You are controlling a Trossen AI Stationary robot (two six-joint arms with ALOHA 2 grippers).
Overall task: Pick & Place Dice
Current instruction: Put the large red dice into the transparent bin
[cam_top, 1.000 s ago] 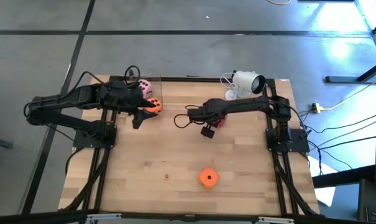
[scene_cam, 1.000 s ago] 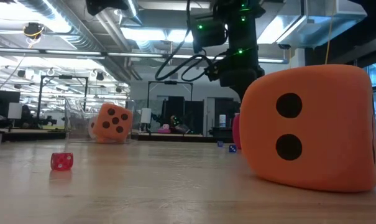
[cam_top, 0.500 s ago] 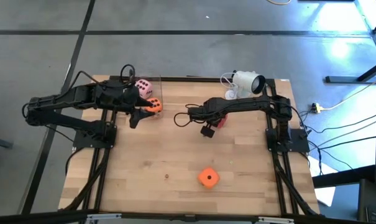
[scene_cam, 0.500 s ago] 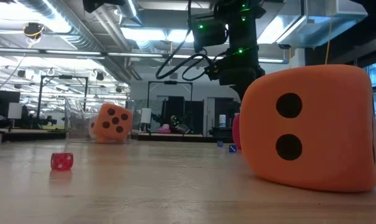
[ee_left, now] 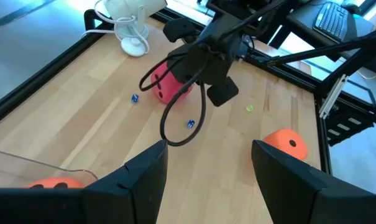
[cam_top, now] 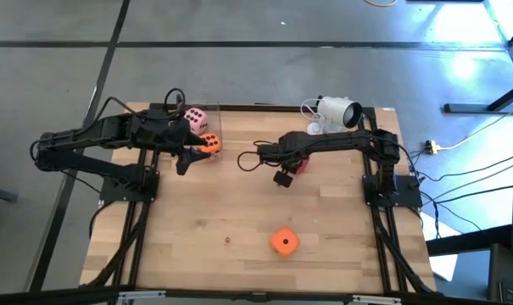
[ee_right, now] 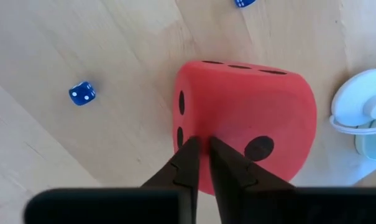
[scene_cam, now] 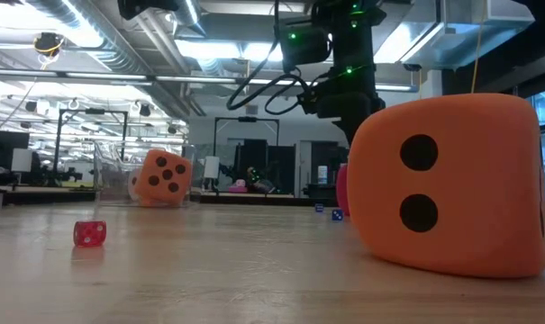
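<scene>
A red die [ee_right: 243,134] lies on the wooden table [cam_top: 197,220] right of centre. My right gripper [ee_right: 204,142] points down over its top face with the fingers all but together, only a thin slit between them. It also shows in the high view [cam_top: 283,175]. A pale pink die [cam_top: 197,119] and an orange die [cam_top: 209,142] sit at a clear container [scene_cam: 110,175] at the far left. Beside them my left gripper [ee_left: 206,180] hangs open above the table, holding nothing. A second orange die [cam_top: 283,241] rests near the front edge. My right gripper comes at the red die from above, its fingertips [ee_right: 191,146] over the top face near the edge with two pips [ee_right: 180,118]. I cannot tell whether they touch it. The die rests flat on the table and shows no dent.
A white fan-like device [cam_top: 334,112] stands at the far edge behind the red die. Two tiny blue dice [ee_right: 82,93] [ee_left: 191,124] lie near the red die. A tiny red die [scene_cam: 89,234] sits toward the front left. Bare wood stretches across the table's middle.
</scene>
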